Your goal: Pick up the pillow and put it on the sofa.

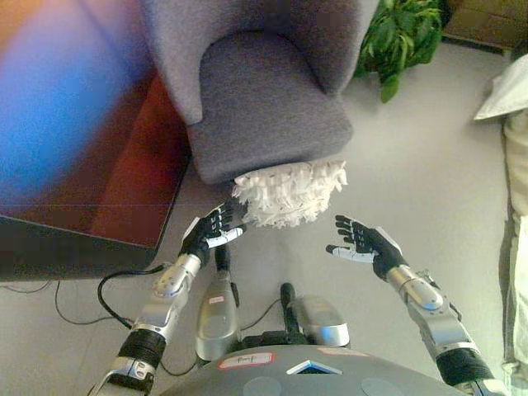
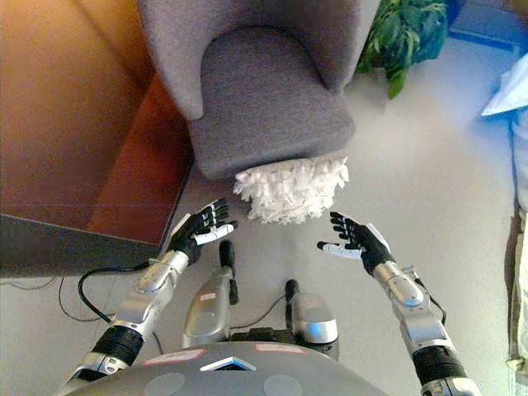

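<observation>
Since the fluffy white pillow (image 1: 290,194) lies on the floor (image 1: 412,190) before the grey sofa (image 1: 264,107), just past our spread fingers (image 1: 219,223), we haven't grabbed it yet.

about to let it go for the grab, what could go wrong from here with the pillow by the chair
1. The shaggy white fringed pillow lies on the floor tight against the front of the grey upholstered armchair, perhaps partly under it, so it may snag on lifting.
2. Both hands are open and apart from it; the left hand is nearer than the right hand, so an uneven squeeze could push it sideways.
3. The loose fringe may slip from the fingers.
</observation>
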You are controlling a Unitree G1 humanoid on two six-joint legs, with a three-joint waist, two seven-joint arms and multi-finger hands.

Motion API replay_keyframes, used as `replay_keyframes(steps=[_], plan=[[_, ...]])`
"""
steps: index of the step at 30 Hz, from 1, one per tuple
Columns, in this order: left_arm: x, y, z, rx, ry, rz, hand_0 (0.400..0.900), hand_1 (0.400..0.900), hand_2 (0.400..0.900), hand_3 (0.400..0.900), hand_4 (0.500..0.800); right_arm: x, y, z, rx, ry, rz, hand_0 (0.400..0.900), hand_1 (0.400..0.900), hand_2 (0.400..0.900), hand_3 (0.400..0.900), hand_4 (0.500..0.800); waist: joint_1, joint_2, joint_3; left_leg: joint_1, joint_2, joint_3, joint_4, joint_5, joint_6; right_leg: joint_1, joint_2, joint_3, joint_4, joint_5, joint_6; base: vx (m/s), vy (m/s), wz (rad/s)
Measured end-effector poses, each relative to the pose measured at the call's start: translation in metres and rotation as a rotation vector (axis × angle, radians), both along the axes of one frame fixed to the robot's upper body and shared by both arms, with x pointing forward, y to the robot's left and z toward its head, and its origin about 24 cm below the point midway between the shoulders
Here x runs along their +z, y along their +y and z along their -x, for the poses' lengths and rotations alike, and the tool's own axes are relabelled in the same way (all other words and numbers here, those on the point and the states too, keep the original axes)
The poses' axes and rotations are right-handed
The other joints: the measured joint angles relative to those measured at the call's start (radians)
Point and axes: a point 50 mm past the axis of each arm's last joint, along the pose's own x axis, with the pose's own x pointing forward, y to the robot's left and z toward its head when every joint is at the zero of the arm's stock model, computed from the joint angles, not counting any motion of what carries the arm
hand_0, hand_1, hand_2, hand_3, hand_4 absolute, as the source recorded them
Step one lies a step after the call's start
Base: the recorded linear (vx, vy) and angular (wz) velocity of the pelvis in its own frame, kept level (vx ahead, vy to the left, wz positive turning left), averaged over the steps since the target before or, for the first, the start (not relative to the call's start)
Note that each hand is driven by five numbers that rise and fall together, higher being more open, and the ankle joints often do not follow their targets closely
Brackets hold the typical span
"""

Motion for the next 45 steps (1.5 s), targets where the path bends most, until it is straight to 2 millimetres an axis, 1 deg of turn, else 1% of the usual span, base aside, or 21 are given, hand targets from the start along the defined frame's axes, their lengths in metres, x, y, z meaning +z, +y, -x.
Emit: replay_keyframes(steps=[2, 3, 4, 5, 8, 11, 13, 14, 15, 18, 20, 22, 25, 27, 28, 31, 32, 34, 37, 41, 45], plan=[[0.000, 0.000, -0.001, 0.013, -0.002, -0.001, 0.900, 0.900, 0.900, 0.900, 0.800, 0.003, 0.001, -0.008, -0.004, -0.022, 0.001, 0.900, 0.900, 0.900, 0.900, 0.800, 0.012, 0.014, -0.021, 0.025, -0.002, 0.028, 0.005, 0.008, 0.006, 0.033, -0.006, 0.014, -0.031, -0.020, 0.022, 0.41, 0.188, -0.44], [0.001, 0.001, -0.002, 0.015, -0.007, -0.007, 0.900, 0.900, 0.900, 0.900, 0.800, 0.002, 0.003, -0.010, -0.006, -0.026, -0.007, 0.900, 0.900, 0.900, 0.900, 0.800, 0.027, 0.006, -0.029, 0.047, -0.008, 0.035, -0.007, 0.068, 0.011, 0.032, -0.026, 0.022, -0.024, -0.039, 0.042, 0.36, 0.161, -0.32], [0.003, 0.006, -0.003, 0.026, -0.013, -0.027, 0.900, 0.900, 0.900, 0.900, 0.800, 0.003, 0.010, -0.015, 0.013, -0.036, -0.018, 0.900, 0.900, 0.900, 0.900, 0.800, 0.044, -0.021, -0.043, 0.057, -0.029, 0.067, 0.007, 0.106, 0.029, 0.024, -0.068, 0.017, -0.009, -0.067, 0.058, 0.30, 0.173, -0.18], [0.005, 0.013, -0.004, 0.028, -0.016, -0.050, 0.900, 0.900, 0.900, 0.900, 0.800, 0.002, 0.019, -0.017, 0.051, -0.037, -0.027, 0.900, 0.900, 0.900, 0.900, 0.800, 0.055, -0.049, -0.059, 0.059, -0.041, 0.121, 0.024, 0.134, 0.075, 0.025, -0.114, -0.007, 0.016, -0.081, 0.086, 0.30, 0.206, -0.07], [0.020, 0.022, -0.021, 0.030, -0.075, -0.087, 0.900, 0.900, 0.900, 0.900, 0.800, 0.004, 0.037, -0.021, 0.090, -0.061, -0.074, 0.900, 0.900, 0.900, 0.900, 0.800, 0.029, -0.088, -0.083, 0.090, -0.102, 0.145, 0.020, 0.101, 0.109, 0.003, -0.183, -0.101, 0.096, -0.069, 0.134, 0.29, 0.223, -0.03], [0.036, 0.016, -0.040, 0.023, -0.152, -0.075, 0.900, 0.900, 0.900, 0.900, 0.800, 0.007, 0.042, -0.028, 0.096, -0.082, -0.084, 0.900, 0.900, 0.900, 0.900, 0.800, 0.018, -0.078, -0.081, 0.126, -0.128, 0.152, 0.001, 0.076, 0.133, -0.082, -0.204, -0.114, 0.295, -0.062, 0.201, 0.23, 0.250, 0.08], [0.038, 0.012, -0.043, 0.011, -0.168, -0.067, 0.900, 0.900, 0.900, 0.900, 0.800, 0.007, 0.044, -0.028, 0.100, -0.082, -0.087, 0.900, 0.900, 0.900, 0.900, 0.800, 0.018, -0.071, -0.081, 0.168, -0.148, 0.149, -0.018, 0.061, 0.151, -0.136, -0.223, -0.131, 0.435, -0.023, 0.246, 0.26, 0.271, 0.03], [0.037, 0.011, -0.041, 0.010, -0.165, -0.065, 0.900, 0.900, 0.900, 0.900, 0.800, 0.007, 0.044, -0.028, 0.098, -0.083, -0.084, 0.900, 0.900, 0.900, 0.900, 0.800, 0.019, -0.065, -0.079, 0.190, -0.150, 0.150, -0.020, 0.053, 0.156, -0.142, -0.240, -0.159, 0.502, 0.002, 0.252, 0.26, 0.193, 0.13], [0.035, 0.012, -0.040, 0.010, -0.158, -0.065, 0.900, 0.900, 0.900, 0.900, 0.800, 0.007, 0.044, -0.029, 0.104, -0.086, -0.074, 0.900, 0.900, 0.900, 0.900, 0.800, 0.017, -0.057, -0.071, 0.214, -0.154, 0.151, -0.027, 0.040, 0.167, -0.182, -0.260, -0.194, 0.586, 0.032, 0.246, 0.24, 0.115, 0.18], [0.033, 0.014, -0.037, 0.023, -0.148, -0.074, 0.900, 0.900, 0.900, 0.900, 0.800, 0.009, 0.042, -0.031, 0.130, -0.093, -0.018, 0.900, 0.900, 0.900, 0.900, 0.800, 0.018, -0.031, -0.052, 0.244, -0.158, 0.143, -0.047, 0.029, 0.187, -0.283, -0.272, -0.263, 0.688, 0.004, 0.214, 0.21, -0.014, 0.15], [0.032, 0.014, -0.036, 0.032, -0.143, -0.077, 0.900, 0.900, 0.900, 0.900, 0.800, 0.012, 0.038, -0.035, 0.174, -0.101, 0.081, 0.900, 0.900, 0.900, 0.900, 0.800, 0.017, -0.010, -0.032, 0.252, -0.157, 0.133, -0.049, 0.036, 0.186, -0.306, -0.282, -0.345, 0.588, -0.002, 0.203, 0.17, -0.154, 0.07], [0.032, 0.015, -0.036, 0.037, -0.143, -0.078, 0.900, 0.900, 0.900, 0.900, 0.800, 0.017, 0.032, -0.042, 0.235, -0.122, 0.247, 0.900, 0.900, 0.900, 0.900, 0.800, 0.018, -0.003, -0.020, 0.246, -0.159, 0.130, -0.048, 0.036, 0.185, -0.308, -0.327, -0.408, 0.420, 0.003, 0.204, 0.15, -0.251, 0.11], [0.029, 0.019, -0.039, 0.065, -0.127, -0.088, 0.900, 0.900, 0.900, 0.900, 0.800, 0.027, 0.023, -0.064, 0.298, -0.172, 0.491, 0.900, 0.900, 0.900, 0.900, 0.800, 0.011, -0.019, -0.005, 0.227, -0.177, 0.120, -0.048, 0.038, 0.172, -0.308, -0.412, -0.389, 0.125, 0.081, 0.281, 0.19, -0.322, 0.47], [0.030, 0.024, -0.039, 0.081, -0.128, -0.099, 0.900, 0.900, 0.900, 0.900, 0.800, 0.038, 0.021, -0.076, 0.315, -0.221, 0.598, 0.900, 0.900, 0.900, 0.900, 0.800, -0.009, -0.040, 0.007, 0.215, -0.186, 0.083, -0.059, 0.051, 0.159, -0.288, -0.442, -0.337, -0.001, 0.160, 0.278, 0.16, -0.304, 0.47], [0.031, 0.026, -0.040, 0.083, -0.129, -0.108, 0.900, 0.900, 0.900, 0.900, 0.800, 0.040, 0.021, -0.078, 0.322, -0.238, 0.640, 0.900, 0.900, 0.900, 0.900, 0.800, -0.007, -0.055, 0.015, 0.214, -0.185, 0.066, -0.059, 0.053, 0.143, -0.276, -0.444, -0.313, -0.028, 0.182, 0.284, 0.13, -0.289, 0.42], [0.030, 0.030, -0.040, 0.102, -0.128, -0.118, 0.900, 0.900, 0.900, 0.900, 0.800, 0.034, 0.021, -0.078, 0.382, -0.241, 0.770, 0.900, 0.900, 0.900, 0.900, 0.800, 0.008, -0.123, 0.016, 0.200, -0.190, 0.009, -0.065, 0.059, 0.073, -0.215, -0.411, -0.323, -0.085, 0.239, 0.256, 0.09, -0.291, 0.70], [0.029, 0.024, -0.041, 0.108, -0.126, -0.090, 0.900, 0.900, 0.900, 0.900, 0.800, 0.034, 0.017, -0.081, 0.402, -0.235, 0.832, 0.900, 0.900, 0.900, 0.900, 0.800, -0.009, -0.100, 0.023, 0.184, -0.159, -0.026, -0.066, 0.069, 0.048, -0.209, -0.380, -0.338, -0.080, 0.284, 0.243, 0.00, -0.281, 0.76], [0.026, 0.011, -0.040, 0.103, -0.128, -0.025, 0.900, 0.900, 0.900, 0.900, 0.800, 0.038, 0.003, -0.085, 0.439, -0.220, 0.949, 0.900, 0.900, 0.900, 0.900, 0.800, 0.004, -0.041, 0.033, 0.138, -0.087, -0.050, -0.055, 0.082, 0.011, -0.230, -0.303, -0.370, -0.084, 0.279, 0.200, -0.08, -0.269, 0.72], [0.025, -0.003, -0.042, 0.106, -0.129, 0.041, 0.900, 0.900, 0.900, 0.900, 0.800, 0.051, -0.012, -0.093, 0.419, -0.255, 1.068, 0.900, 0.900, 0.900, 0.900, 0.800, -0.015, 0.001, 0.073, 0.081, -0.036, -0.112, -0.035, 0.091, -0.014, -0.253, -0.246, -0.422, -0.065, 0.261, 0.162, -0.13, -0.190, 0.51], [0.043, -0.014, -0.061, 0.078, -0.204, 0.050, 0.900, 0.900, 0.900, 0.900, 0.800, 0.080, -0.031, -0.113, 0.304, -0.335, 1.169, 0.900, 0.900, 0.900, 0.900, 0.800, -0.030, 0.009, 0.155, -0.023, -0.022, -0.147, 0.010, 0.099, -0.047, -0.356, -0.238, -0.441, 0.023, 0.232, 0.148, -0.12, -0.063, 0.19], [0.065, -0.018, -0.081, 0.088, -0.287, 0.070, 0.900, 0.900, 0.900, 0.900, 0.800, 0.107, -0.030, -0.133, 0.234, -0.433, 1.202, 0.900, 0.900, 0.900, 0.900, 0.800, -0.028, 0.025, 0.215, -0.151, -0.052, -0.162, 0.072, 0.098, -0.035, -0.532, -0.296, -0.419, 0.212, 0.160, 0.148, -0.16, -0.024, 0.15]])
